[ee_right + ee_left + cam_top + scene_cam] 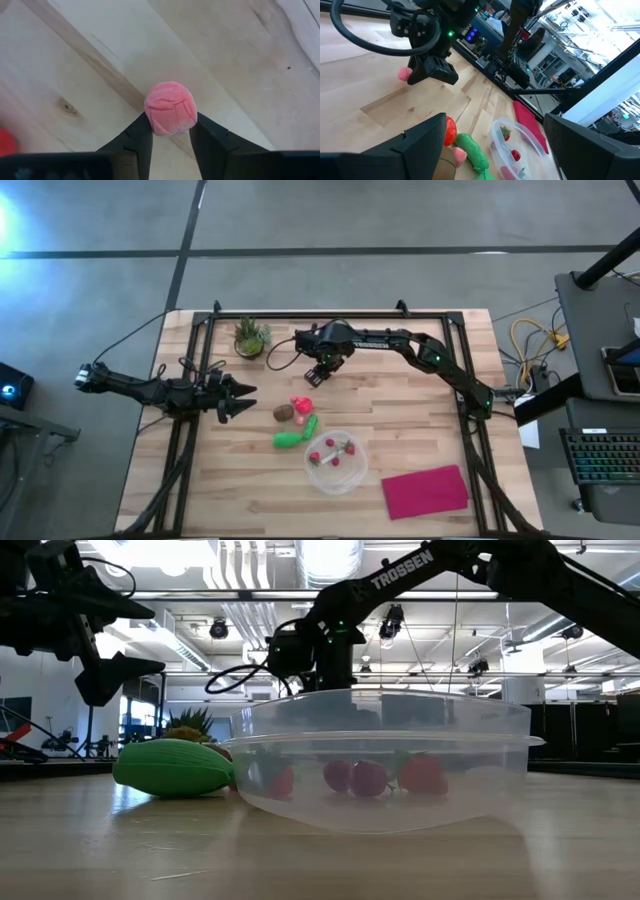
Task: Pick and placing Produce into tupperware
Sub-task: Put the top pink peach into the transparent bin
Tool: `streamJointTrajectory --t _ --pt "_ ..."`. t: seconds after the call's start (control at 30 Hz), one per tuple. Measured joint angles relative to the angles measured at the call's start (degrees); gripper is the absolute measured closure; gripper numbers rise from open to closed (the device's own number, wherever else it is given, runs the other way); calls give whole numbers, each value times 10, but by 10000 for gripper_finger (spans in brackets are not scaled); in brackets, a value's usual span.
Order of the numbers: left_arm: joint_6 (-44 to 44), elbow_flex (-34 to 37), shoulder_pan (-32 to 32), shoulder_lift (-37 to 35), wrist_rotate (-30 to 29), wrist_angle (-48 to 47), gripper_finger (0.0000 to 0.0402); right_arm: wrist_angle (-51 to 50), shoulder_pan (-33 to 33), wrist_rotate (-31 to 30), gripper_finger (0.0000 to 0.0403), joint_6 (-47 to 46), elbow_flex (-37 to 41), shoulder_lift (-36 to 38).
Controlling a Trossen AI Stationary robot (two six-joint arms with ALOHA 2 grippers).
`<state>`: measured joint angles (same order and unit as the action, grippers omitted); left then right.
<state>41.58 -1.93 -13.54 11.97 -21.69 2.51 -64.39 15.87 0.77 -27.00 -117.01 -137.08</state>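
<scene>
My right gripper point(316, 376) is shut on a small pink ball point(171, 108) over the table's middle, far of the other produce. On the wood lie a red-pink piece point(300, 406), a brown oval point(284, 412) and two green pieces point(308, 425) point(288, 439). The round clear tupperware point(335, 460) stands nearer, with small red bits inside. My left gripper point(248, 400) is open and empty, left of the produce and pointing toward it. My right gripper pinches the pink ball's two opposite sides point(150, 117) between its two fingertips point(137, 135). The fingers come from above, pointing nearly straight down. In the left wrist view the ball point(404, 74) sits at the fingers' ends and looks clear of the wood.
A potted green plant point(250, 335) stands at the far left of the table. A flat magenta cloth point(425, 490) lies near the front right. A black frame point(330, 315) runs along the table's far edge and sides.
</scene>
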Motion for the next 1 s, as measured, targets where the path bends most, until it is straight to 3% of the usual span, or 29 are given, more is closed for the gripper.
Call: streamJointTrajectory --t 0.23,0.4,0.5,0.63,0.83,0.9,1.0 --pt "0 0 0 0 0 0 81 -109 -25 85 289 20 -39 29" --pt "0 0 0 0 0 0 81 -159 -65 215 289 45 -55 85" --pt "0 0 0 0 0 1 81 -176 -100 257 286 31 -53 116" --pt "0 0 0 -1 0 0 81 -195 -151 260 281 -2 -50 123" --pt "0 0 0 0 0 0 81 -166 -215 255 278 -37 -47 73" --pt "0 0 0 -1 0 0 81 -161 -226 234 277 -48 -47 52" --pt "0 0 0 -1 0 0 81 -161 -237 151 269 -58 -47 34"
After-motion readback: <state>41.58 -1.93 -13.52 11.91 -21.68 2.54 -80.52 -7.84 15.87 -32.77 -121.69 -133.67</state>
